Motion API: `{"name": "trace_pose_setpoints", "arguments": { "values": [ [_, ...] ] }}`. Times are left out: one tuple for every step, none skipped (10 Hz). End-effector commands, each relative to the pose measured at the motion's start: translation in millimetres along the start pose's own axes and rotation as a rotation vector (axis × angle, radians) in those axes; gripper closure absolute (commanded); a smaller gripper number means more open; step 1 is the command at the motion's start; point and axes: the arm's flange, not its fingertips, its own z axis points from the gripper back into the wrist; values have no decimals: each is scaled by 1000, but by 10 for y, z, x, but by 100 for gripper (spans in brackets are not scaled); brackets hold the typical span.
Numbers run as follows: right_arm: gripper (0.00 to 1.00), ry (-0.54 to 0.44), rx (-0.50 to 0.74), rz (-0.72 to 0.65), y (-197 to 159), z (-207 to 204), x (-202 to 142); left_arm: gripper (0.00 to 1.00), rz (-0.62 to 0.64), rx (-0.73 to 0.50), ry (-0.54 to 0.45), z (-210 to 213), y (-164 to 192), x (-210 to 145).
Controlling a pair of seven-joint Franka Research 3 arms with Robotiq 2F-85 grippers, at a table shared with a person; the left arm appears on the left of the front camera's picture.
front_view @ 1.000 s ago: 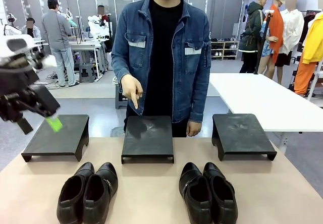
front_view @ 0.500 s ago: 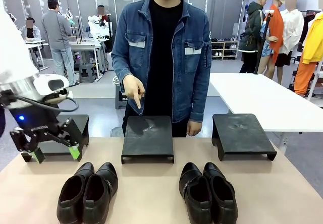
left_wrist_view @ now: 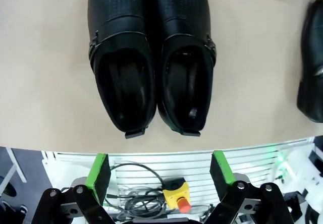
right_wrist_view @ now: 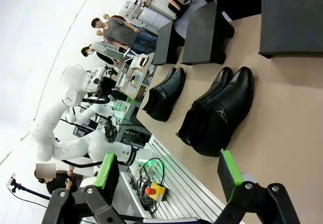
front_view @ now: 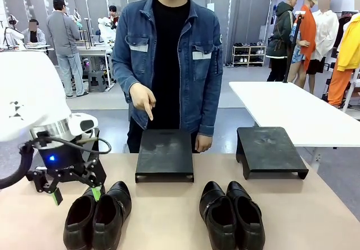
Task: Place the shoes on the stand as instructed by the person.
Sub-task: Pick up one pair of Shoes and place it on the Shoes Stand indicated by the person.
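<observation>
Our left gripper (left_wrist_view: 159,165) spread wide, we would squeeze the 2 stiff, slippery shoes (left_wrist_view: 171,57) beyond its fingers at the heels.

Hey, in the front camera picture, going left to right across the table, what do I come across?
left tool, open → left pair of shoes → middle stand → right pair of shoes → right stand

L pair (front_view: 97,219) left of R pair (front_view: 232,216), mid stand (front_view: 165,151) behind, person (front_view: 166,58) beyond
</observation>
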Motion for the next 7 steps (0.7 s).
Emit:
{"name": "trace_pose_setpoints", "arguments": {
  "values": [
    [0, -6, 11, 4, 17, 13, 6, 0, 15, 30, -27, -157, -64, 49],
    [0, -6, 11, 4, 17, 13, 6, 0, 5, 39, -30, -290, -77, 79],
    [0, -6, 11, 4, 17, 13, 6, 0, -3, 25, -45, -403, -95, 101],
    [0, -6, 11, 4, 17, 13, 6, 0, 9, 22, -54, -496, -104, 129],
    [0, -6, 11, 4, 17, 13, 6, 0, 9, 14, -47, -582, -127, 154],
    [0, -6, 11, 4, 17, 13, 6, 0, 0, 9, -55, -670, -155, 181],
    [0, -6, 11, 4, 17, 13, 6, 0, 0, 22, -73, -715, -164, 192]
  ]
}}
